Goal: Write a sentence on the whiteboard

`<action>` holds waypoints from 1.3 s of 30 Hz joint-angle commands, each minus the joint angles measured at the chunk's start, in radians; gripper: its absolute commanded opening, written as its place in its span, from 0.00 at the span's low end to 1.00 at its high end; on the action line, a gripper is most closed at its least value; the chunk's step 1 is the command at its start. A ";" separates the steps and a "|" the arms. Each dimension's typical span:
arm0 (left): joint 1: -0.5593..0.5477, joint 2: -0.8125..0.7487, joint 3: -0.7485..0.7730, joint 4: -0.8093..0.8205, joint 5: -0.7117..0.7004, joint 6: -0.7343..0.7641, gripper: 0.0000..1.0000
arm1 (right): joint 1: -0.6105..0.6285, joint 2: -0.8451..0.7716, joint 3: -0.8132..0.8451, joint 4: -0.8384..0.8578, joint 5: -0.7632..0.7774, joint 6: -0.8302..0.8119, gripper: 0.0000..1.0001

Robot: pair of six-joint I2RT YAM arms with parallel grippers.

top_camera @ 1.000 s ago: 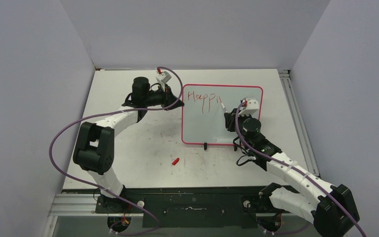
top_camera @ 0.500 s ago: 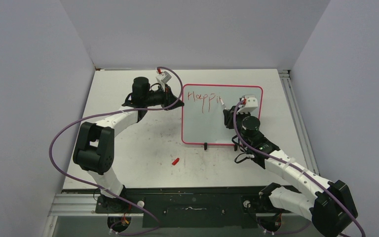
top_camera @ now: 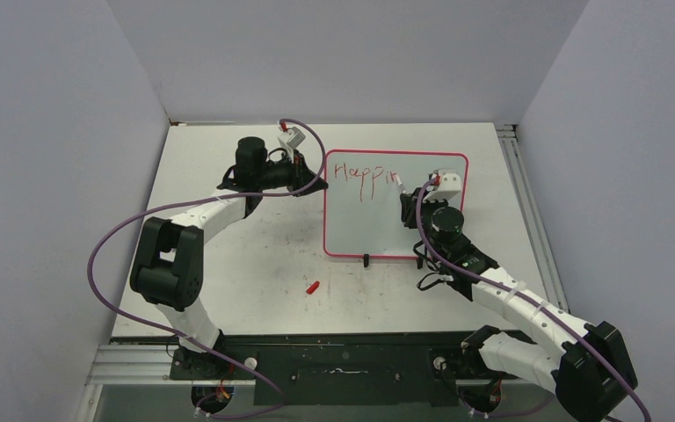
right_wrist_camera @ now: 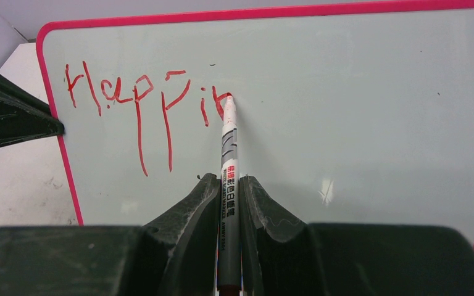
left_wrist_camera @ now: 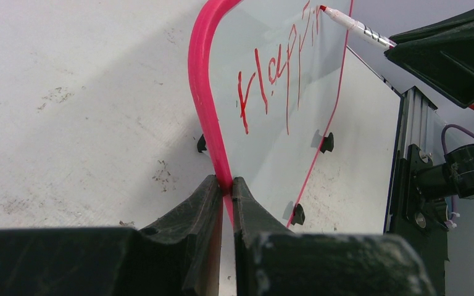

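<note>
The back end of the marker (right_wrist_camera: 228,154) is hidden between the fingers of the right gripper (right_wrist_camera: 228,180). The whiteboard (right_wrist_camera: 358,111) is cut off at the right and the bottom of that picture. In the left wrist view its pink rim goes between the fingers of the left gripper (left_wrist_camera: 225,182) and is hidden there. From above, the small red thing (top_camera: 313,287) on the table (top_camera: 228,255) is too small to tell.

Glossy whiteboard (right_wrist_camera: 358,92), scuffed matt tabletop (left_wrist_camera: 68,92)
</note>
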 commanded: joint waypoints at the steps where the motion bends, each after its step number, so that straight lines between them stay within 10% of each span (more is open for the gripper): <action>1: 0.007 -0.066 0.013 0.041 0.025 0.016 0.00 | -0.010 -0.027 -0.006 -0.018 0.024 0.013 0.05; 39: 0.007 -0.064 0.014 0.036 0.024 0.021 0.00 | 0.004 -0.074 -0.020 0.013 0.048 -0.002 0.05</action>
